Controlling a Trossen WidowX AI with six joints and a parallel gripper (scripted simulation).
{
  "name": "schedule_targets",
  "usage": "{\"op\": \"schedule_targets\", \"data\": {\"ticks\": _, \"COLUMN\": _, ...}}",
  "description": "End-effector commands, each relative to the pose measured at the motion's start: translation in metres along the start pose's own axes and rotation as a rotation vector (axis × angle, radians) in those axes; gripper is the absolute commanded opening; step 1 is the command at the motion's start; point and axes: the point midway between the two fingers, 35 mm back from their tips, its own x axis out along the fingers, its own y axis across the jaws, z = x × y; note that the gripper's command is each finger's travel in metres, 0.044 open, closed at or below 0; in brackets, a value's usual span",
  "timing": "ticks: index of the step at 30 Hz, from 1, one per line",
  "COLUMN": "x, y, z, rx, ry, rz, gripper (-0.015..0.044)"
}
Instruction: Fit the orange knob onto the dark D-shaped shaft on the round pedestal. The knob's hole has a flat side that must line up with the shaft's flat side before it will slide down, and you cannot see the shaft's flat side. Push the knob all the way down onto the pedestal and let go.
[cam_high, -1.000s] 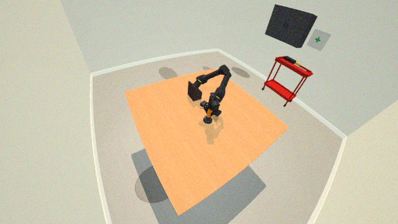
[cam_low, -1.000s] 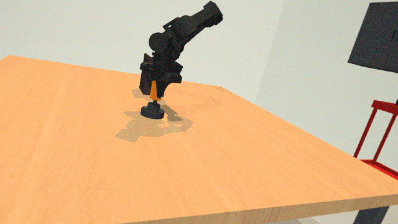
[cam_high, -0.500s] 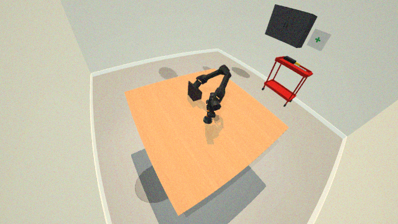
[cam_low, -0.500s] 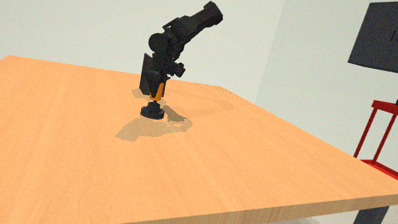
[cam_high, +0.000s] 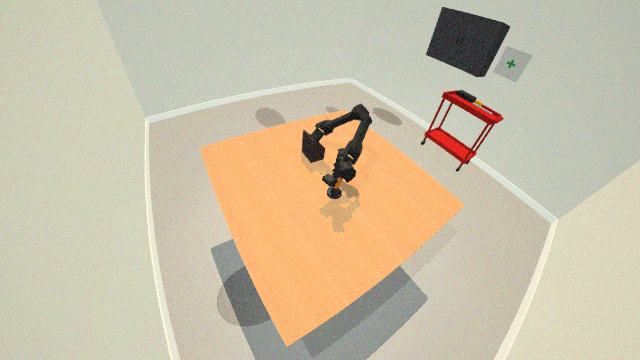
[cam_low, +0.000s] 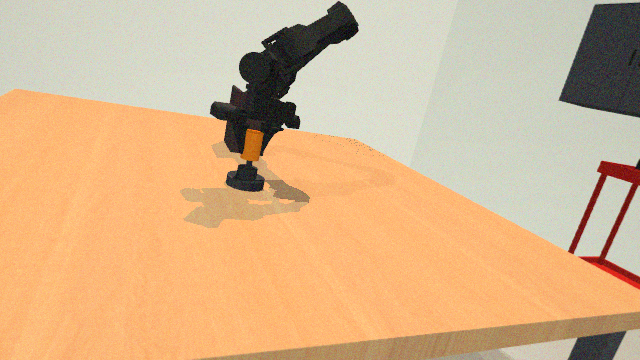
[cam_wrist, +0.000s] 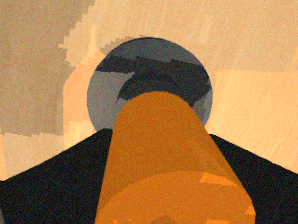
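The orange knob (cam_high: 338, 183) (cam_low: 252, 145) (cam_wrist: 155, 140) is held nearly upright, slightly tilted in the exterior view. My gripper (cam_low: 254, 142) is shut on it, with a black finger on either side in the wrist view. The round dark pedestal (cam_high: 334, 194) (cam_low: 245, 183) (cam_wrist: 102, 92) stands on the table right below the knob. A short bit of the dark shaft (cam_low: 249, 163) shows between the knob's lower end and the pedestal's raised middle. The knob stands clear above the pedestal. Whether the shaft's tip is inside the hole, and both flat sides, are hidden.
The wooden table (cam_high: 280, 200) (cam_low: 350, 260) carries the arm, whose dark base (cam_high: 313, 147) stands behind the pedestal. A red trolley (cam_high: 450, 145) (cam_low: 620, 172) and a dark wall cabinet (cam_high: 467, 42) (cam_low: 605, 55) are beyond the table.
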Motion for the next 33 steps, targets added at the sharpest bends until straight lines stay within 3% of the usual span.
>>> {"op": "schedule_targets", "data": {"ticks": 1, "x": -0.0016, "y": 0.0007, "z": 0.0015, "rx": 0.315, "ry": -0.002, "rz": 0.001, "gripper": 0.0}}
{"op": "schedule_targets", "data": {"ticks": 33, "x": -0.0014, "y": 0.0007, "z": 0.0006, "rx": 0.323, "ry": -0.002, "rz": 0.001, "gripper": 0.0}}
